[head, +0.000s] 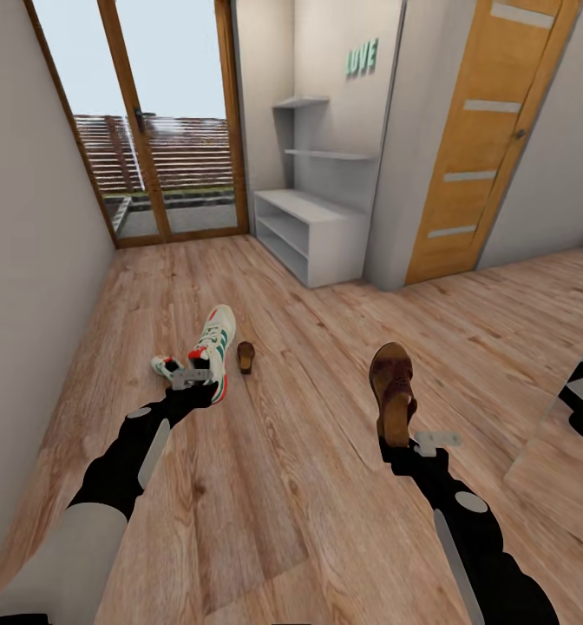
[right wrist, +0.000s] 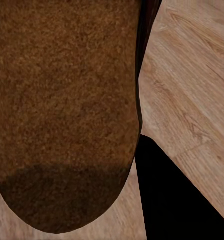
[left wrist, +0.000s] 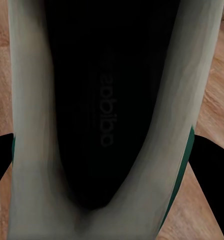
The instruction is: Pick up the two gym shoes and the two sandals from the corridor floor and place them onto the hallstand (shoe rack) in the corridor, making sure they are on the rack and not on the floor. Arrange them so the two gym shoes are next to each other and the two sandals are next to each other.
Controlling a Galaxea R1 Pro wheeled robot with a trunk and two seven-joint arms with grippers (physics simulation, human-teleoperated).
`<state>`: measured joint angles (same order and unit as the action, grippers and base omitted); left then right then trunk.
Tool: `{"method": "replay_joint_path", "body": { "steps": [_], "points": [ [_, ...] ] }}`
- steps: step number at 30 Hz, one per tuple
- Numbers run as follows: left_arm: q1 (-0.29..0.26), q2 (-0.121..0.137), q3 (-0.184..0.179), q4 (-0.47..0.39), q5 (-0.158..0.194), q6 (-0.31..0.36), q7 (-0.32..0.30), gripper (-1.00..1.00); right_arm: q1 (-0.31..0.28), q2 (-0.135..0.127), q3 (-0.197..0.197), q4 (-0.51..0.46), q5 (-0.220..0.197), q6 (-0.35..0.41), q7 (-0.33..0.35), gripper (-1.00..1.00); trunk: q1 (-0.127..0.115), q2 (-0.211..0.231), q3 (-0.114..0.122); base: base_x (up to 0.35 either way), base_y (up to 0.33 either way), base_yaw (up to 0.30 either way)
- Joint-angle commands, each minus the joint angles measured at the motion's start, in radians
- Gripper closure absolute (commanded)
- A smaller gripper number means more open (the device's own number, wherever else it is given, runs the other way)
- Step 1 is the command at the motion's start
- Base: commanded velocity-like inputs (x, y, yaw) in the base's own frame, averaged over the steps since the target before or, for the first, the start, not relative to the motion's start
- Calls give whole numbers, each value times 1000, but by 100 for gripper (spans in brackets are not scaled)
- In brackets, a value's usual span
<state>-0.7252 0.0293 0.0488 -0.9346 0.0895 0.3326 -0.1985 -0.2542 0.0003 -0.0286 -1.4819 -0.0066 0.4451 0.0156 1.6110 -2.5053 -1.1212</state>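
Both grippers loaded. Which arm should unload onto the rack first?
Right, probably. Its gripper holds a sandal on the hallstand's side; the left gripper with its gym shoe is farther left.

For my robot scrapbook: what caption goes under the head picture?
Robot carries a sneaker in its left gripper and a sandal in its right gripper toward the rack.

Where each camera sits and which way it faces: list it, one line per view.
Head view: on the head, looking forward and down the corridor floor toward the hallstand; both arms, left claw, right claw.
Left wrist view: along the claw into the gym shoe.
Right wrist view: along the claw onto the sandal.
Shared: both held shoes appear in the head view.
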Motion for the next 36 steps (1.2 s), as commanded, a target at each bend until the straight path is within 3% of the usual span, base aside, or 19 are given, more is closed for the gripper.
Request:
{"method": "replay_joint_path", "body": {
  "steps": [1, 36],
  "points": [
    [0, 0, 2, -1, 9, 8, -2, 100, 0, 0, -1, -1, -4, 6, 0, 100, 0, 0, 1, 0, 0, 0],
    [0, -3, 0, 0, 10, 10, -2, 100, 0, 0, -1, 0, -4, 6, 0, 100, 0, 0, 58, 23, -2, 0]
  ]
}}
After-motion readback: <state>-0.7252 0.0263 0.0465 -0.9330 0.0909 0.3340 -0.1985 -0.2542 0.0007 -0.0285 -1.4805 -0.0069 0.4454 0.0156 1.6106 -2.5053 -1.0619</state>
